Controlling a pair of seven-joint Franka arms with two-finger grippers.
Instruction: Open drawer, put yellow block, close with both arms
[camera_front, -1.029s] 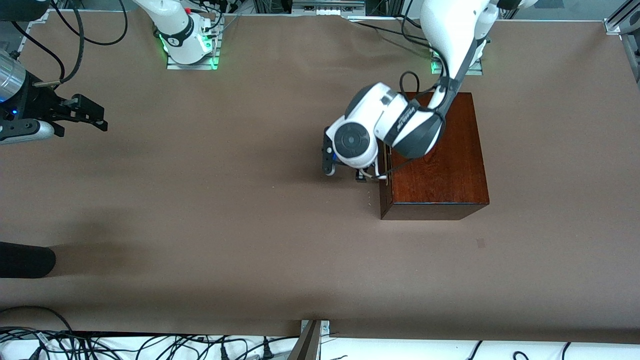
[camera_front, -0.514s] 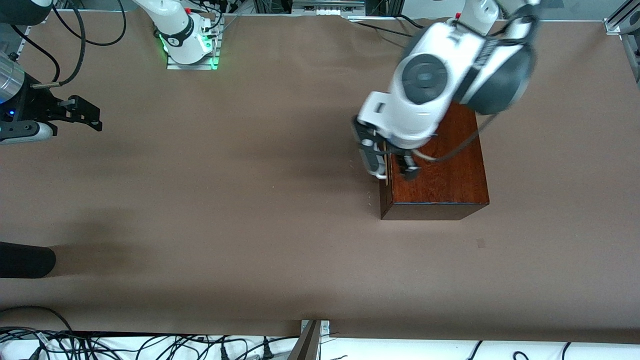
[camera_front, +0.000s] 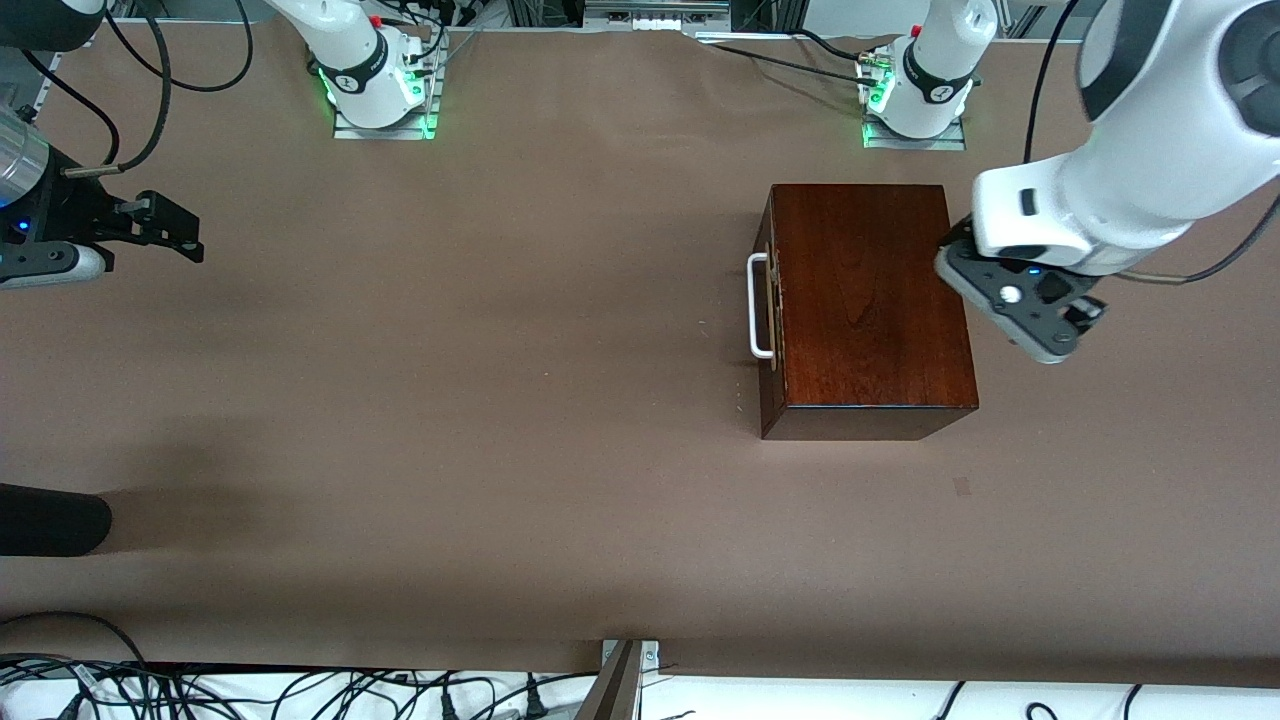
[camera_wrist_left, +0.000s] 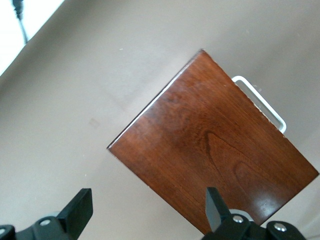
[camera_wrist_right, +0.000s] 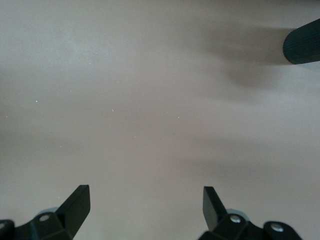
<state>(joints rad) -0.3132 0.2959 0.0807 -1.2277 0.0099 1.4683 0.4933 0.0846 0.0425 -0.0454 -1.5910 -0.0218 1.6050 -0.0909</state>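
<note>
Drawer (camera_front: 764, 300) shut flush in glossy reddish-brown wooden box (camera_front: 865, 300), sitting toward the left arm's end of the counter (camera_front: 450, 400). Yellow block not visible in any view; likely inside. White U-shaped handle (camera_front: 757, 305) on the dark front: rigid, thin, smooth; best hold across its straight bar. Box looks heavy and stiff, lacquer probably slippery, sharp edges. Counter covering matte brown, paper-like. Left hand (camera_wrist_left: 150, 210) released, fingers spread, raised over the box edge away from the handle. Right hand (camera_wrist_right: 145, 207) released, waiting over bare counter at the right arm's end.
</note>
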